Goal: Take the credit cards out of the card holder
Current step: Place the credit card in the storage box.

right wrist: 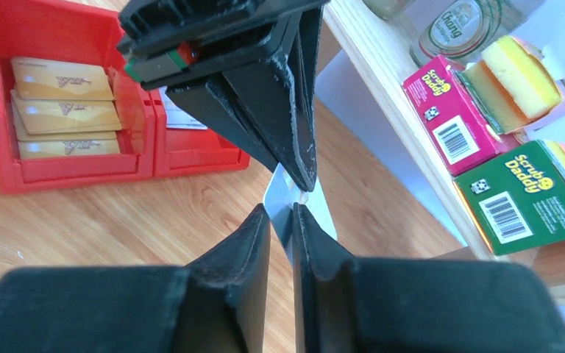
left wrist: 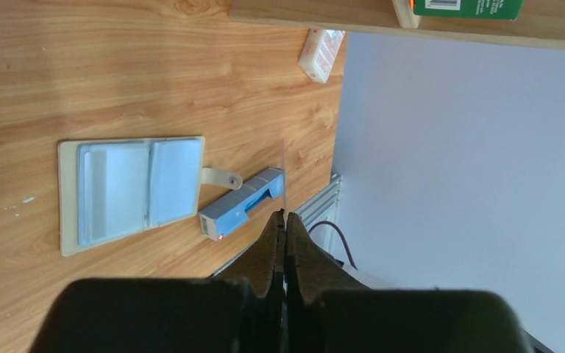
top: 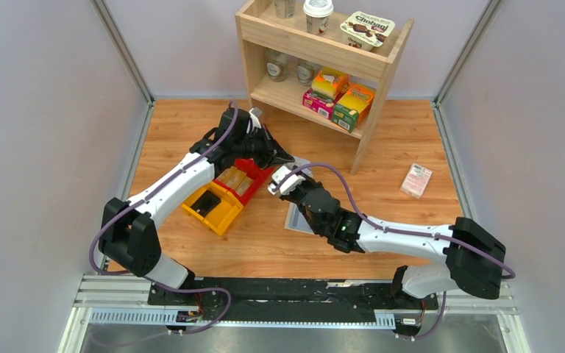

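Observation:
The card holder (left wrist: 129, 191) lies open and flat on the wooden table, pale blue lining up, cream edge around it. In the top view it (top: 298, 218) is partly hidden under my right arm. A pale card (right wrist: 318, 215) is held in the air between both grippers. My left gripper (left wrist: 285, 215) is shut on the card's upper edge, which shows edge-on as a thin line (left wrist: 285, 173). My right gripper (right wrist: 281, 209) has its jaws slightly apart around the card's lower edge, with a gap on one side. In the top view the grippers meet tip to tip, left (top: 287, 159), right (top: 281, 180).
A red bin (right wrist: 81, 158) holds several tan cards (right wrist: 62, 110); a yellow bin (top: 213, 209) adjoins it. A long blue box (left wrist: 239, 206) lies beside the holder. A wooden shelf (top: 324, 51) with boxes stands behind. A pink-white packet (top: 416, 180) lies at the right.

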Controlling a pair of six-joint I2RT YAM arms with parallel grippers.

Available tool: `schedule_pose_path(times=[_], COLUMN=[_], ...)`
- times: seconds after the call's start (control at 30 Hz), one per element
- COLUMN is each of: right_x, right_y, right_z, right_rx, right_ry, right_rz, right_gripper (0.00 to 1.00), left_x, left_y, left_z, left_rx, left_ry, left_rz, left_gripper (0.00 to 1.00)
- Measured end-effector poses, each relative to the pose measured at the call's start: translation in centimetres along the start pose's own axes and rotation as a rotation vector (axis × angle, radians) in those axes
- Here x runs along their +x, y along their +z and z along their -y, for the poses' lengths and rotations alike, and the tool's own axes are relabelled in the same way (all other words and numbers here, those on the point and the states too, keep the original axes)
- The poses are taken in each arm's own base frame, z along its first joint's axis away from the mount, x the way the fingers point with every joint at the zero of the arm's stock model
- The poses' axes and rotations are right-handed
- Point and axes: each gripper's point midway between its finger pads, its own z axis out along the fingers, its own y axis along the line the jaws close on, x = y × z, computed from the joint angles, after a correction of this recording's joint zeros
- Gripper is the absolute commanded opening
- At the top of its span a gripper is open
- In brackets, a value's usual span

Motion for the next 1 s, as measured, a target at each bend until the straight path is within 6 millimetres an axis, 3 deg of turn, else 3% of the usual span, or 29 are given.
schedule_pose_path(times=[0.17, 0.27, 0.43, 0.57, 0.9, 1.0], right_x=[-0.5, 0.1, 2.6, 5.1, 8.2, 8.6], right_y=[0.5, 0.1, -0.6, -1.8, -4.2, -4.6], right_z=[0.6, 2.7, 5.6, 6.4, 4.7, 4.3], right_rx=[-0.031, -0.016, 0.028, 0.047, 0.031, 0.027], right_ry=[0.126, 0.252, 0.463, 0.612, 0.713, 0.729], right_rz=[-0.039, -0.074, -0.173, -0.240, -0.372, -0.390], right_gripper=[0.77, 0.86, 0.92, 0.93, 0.93, 0.93], left_x=[-2.0, -4.1, -7.4, -10.2, -16.0, -17.4], left_y=[-0.2, -0.5, -1.3, -2.0, 0.3, 1.2], left_z=[-0.5, -2.2, -6.2, -9.0, -17.4, -19.0], left_rx=[0.005, -0.035, -0.137, -0.230, -0.526, -0.573], left_ry=[0.039, 0.057, 0.070, 0.083, 0.044, 0.026], left_rz=[0.060, 0.128, 0.244, 0.348, 0.498, 0.516], left_gripper=[0.00, 0.00, 0.00, 0.00, 0.00, 0.00])
